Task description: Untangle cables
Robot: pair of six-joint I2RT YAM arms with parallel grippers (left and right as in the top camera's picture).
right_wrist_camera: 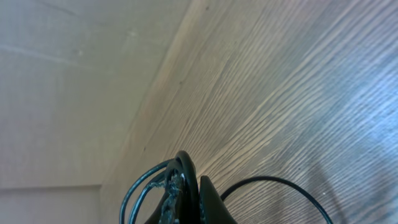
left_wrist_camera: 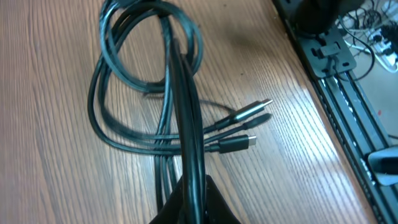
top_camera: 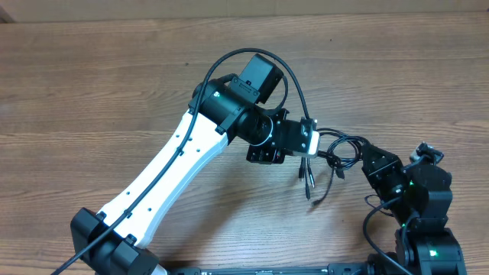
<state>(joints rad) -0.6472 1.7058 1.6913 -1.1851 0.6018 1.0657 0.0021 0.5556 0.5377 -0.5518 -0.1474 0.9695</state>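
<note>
Pinching one black bundle, both sets of jaws are closed on the cables. The left jaws clamp several strands together, and the right jaws grip a few strands partway along their length. Beyond the left jaws the strands cross into overlapping loops over the tabletop, with three plug tips off to one side. Risk: drawing the jaws apart while several strands are clamped may tighten the crossings into a knot or snag a plug tip in a loop.
</note>
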